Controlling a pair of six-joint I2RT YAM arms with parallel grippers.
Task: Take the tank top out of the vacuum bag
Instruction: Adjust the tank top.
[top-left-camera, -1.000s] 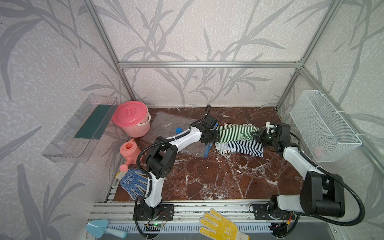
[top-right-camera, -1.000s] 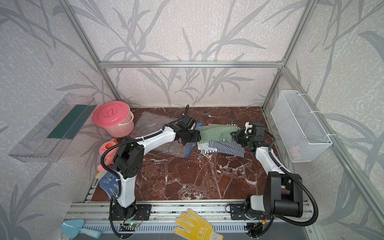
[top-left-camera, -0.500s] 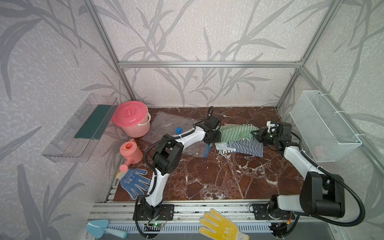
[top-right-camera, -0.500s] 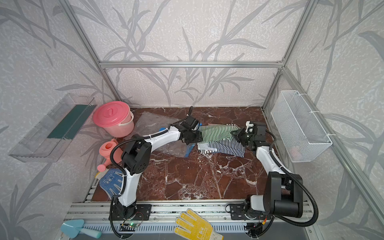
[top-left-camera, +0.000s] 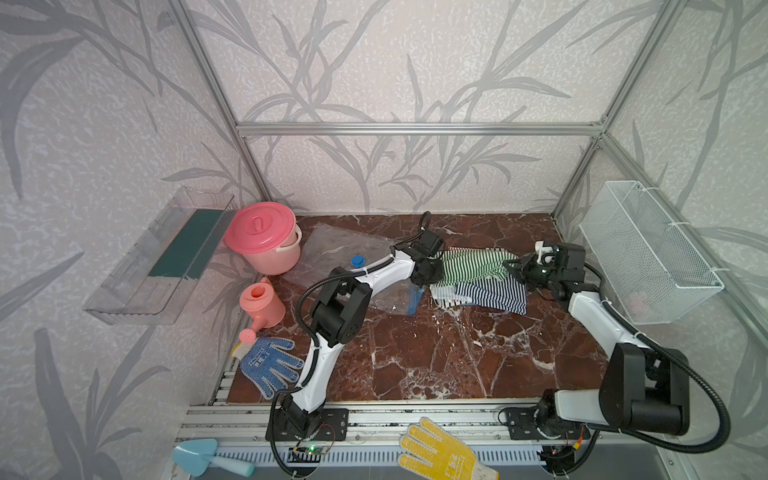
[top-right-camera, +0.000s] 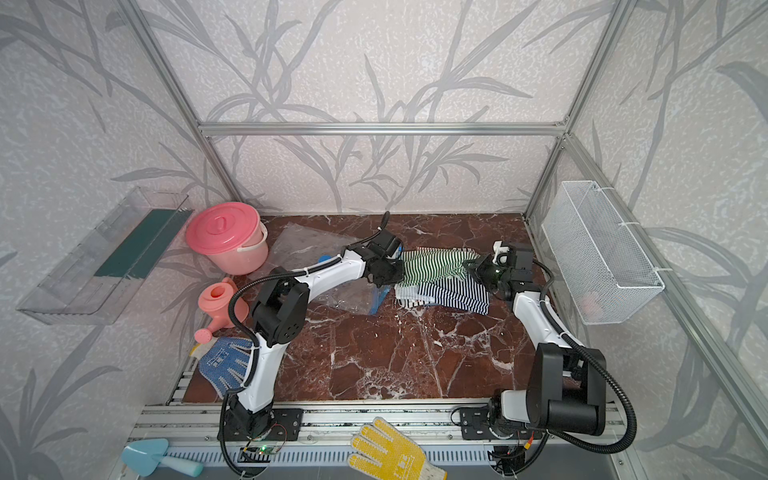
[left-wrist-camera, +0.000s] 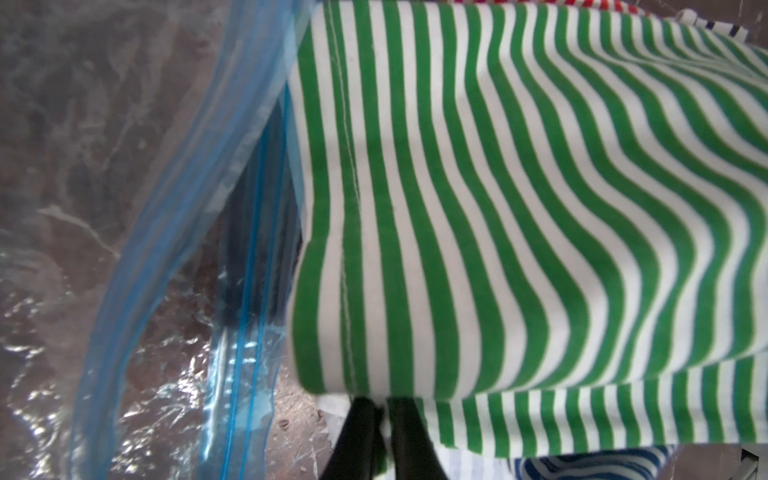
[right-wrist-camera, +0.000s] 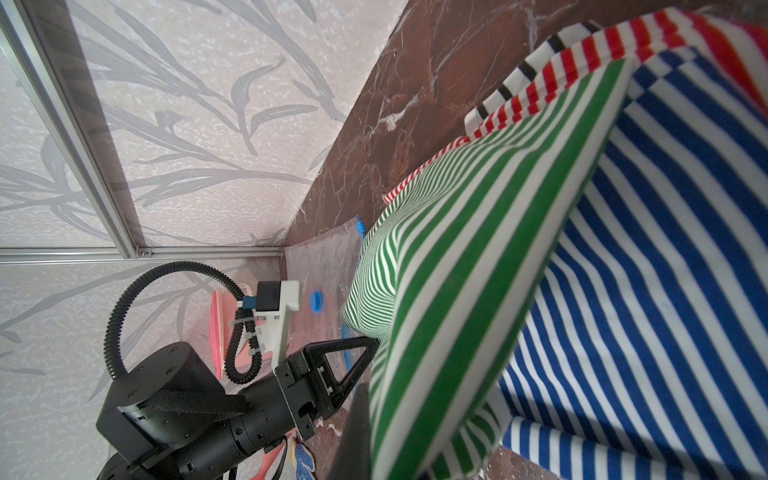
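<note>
Lying flat on the brown marble table (top-left-camera: 457, 365), the vacuum bag (top-left-camera: 332, 253) is being emptied, and the job is judged to be nearly done. In both top views the tank top (top-left-camera: 473, 266) is being shown almost all out of the bag. It is just beside the open mouth, with one folded edge touching it.

The far end of the cloth is being pinched by the right gripper (top-left-camera: 513, 266), whose jaws are closed on it. The green part is being lifted a little off the table. The left gripper (left-wrist-camera: 384, 415) is being held at the other end, by the mouth, with its jaws pressed together. Whether cloth or plastic is being caught between them cannot be told.

For the next move, the top is probably going to be pulled away from the mouth. The bag may be dragged along unless it is being held back.

The table is being seen as hard and shiny, with white cracks. The bag is being seen as thin, clear and crinkly, shaped like a big rectangle. The top is being seen as soft and floppy, with green, blue and red stripes on white. The zip strip (left-wrist-camera: 245, 291) is being shown as a long blue band along the bag's mouth, and the valve cap (top-left-camera: 357, 261) as a small round blue button.
</note>
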